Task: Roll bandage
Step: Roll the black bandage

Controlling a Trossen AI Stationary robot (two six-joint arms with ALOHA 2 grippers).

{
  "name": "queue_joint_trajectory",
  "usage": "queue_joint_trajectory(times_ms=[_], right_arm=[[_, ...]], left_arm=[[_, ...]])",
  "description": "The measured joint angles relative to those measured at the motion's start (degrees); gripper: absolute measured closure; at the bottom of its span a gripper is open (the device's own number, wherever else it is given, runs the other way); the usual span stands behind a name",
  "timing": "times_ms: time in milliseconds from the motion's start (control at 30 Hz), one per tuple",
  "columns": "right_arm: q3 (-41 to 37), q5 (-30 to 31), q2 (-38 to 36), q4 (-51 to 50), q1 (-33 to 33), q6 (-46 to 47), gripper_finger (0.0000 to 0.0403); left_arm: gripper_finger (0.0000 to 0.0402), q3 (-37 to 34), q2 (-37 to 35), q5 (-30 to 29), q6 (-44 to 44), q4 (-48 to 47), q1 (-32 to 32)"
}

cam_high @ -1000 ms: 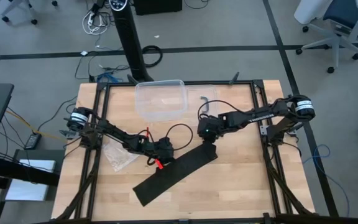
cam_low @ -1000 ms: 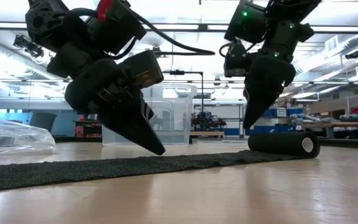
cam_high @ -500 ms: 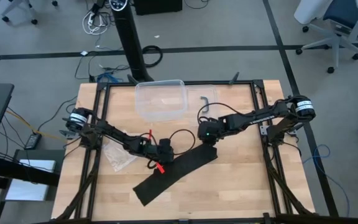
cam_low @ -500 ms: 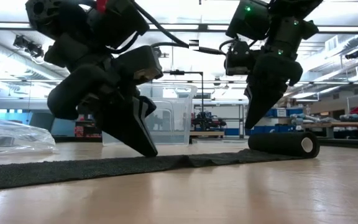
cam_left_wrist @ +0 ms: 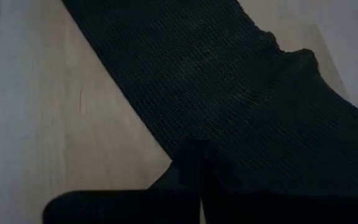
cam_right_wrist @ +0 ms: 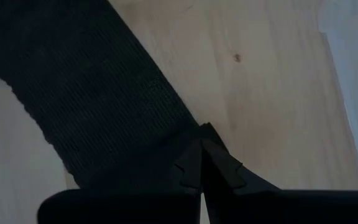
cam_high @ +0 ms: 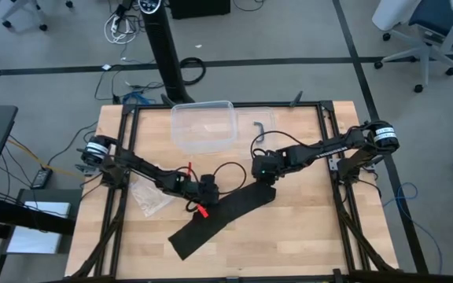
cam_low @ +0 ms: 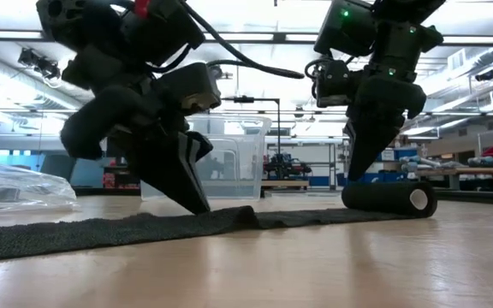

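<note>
The bandage (cam_high: pixel 219 222) is a black strip lying slantwise on the wooden table, from near left to far right. Its far right end is wound into a small roll (cam_low: pixel 388 198) that lies on the table. My left gripper (cam_low: pixel 199 205) is shut, and its tip is down on the flat strip about midway along it (cam_left_wrist: pixel 196 152). A low fold (cam_low: pixel 248 214) stands in the strip beside that tip. My right gripper (cam_low: pixel 356 175) is shut and points down at the roll's top, at the strip's side edge (cam_right_wrist: pixel 202 135). My left gripper presses its shut fingertips (cam_left_wrist: pixel 191 163) down on the flat strip's upper face (cam_left_wrist: pixel 197 134), near the strip's middle. The fingers slant down from the table's left. The strip lies flat on the table under them, with the fold (cam_left_wrist: pixel 291 59) bunched up beyond the tip. My right gripper stands with its shut tip right at the top of the roll (cam_low: pixel 362 186), coming steeply from above. I cannot tell whether it touches the roll.
A clear plastic box (cam_high: pixel 204 126) stands at the far middle, with a dark bent handle piece (cam_high: pixel 259 130) beside it. A crinkly clear bag (cam_high: pixel 152 195) lies to the left, under the left arm. Bare wood (cam_high: pixel 305 232) lies to the near right.
My left gripper has tipped more steeply and set its shut tip onto the strip. The strip has bunched into a low fold between the tip and the roll. My right gripper has shifted a little toward the roll.
</note>
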Motion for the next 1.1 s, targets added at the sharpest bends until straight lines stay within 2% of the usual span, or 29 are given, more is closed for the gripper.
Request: queue_joint_trajectory(times_ms=[200,433,533,633,900,1100], right_arm=[[0.0,0.0,0.0,0.3,0.0,-0.5,0.04],[0.0,-0.4,0.0,0.3,0.1,-0.7,0.04],[0.0,-0.1,0.0,-0.4,0.4,-0.1,0.0401],[0.0,0.2,0.0,-2.8,0.5,0.9,0.04],[0.0,-0.7,-0.1,-2.9,2.6,4.1,0.04],[0.0,-2.9,-0.6,5.2,3.6,3.4,0.0393]], left_arm=[[0.0402,2.6,-5.2,2.4,0.0,-11.1,-0.7],[0.0402,2.9,-6.8,15.8,-4.2,-16.0,-3.5],[0.0402,1.9,-5.4,15.5,-6.2,-16.0,-5.4],[0.0402,0.1,-4.1,12.0,-8.1,-13.7,-6.5],[0.0402,-5.7,-3.9,7.7,-9.4,2.1,-6.9],[0.0402,-6.5,-3.9,6.3,-8.3,8.3,-6.2]])
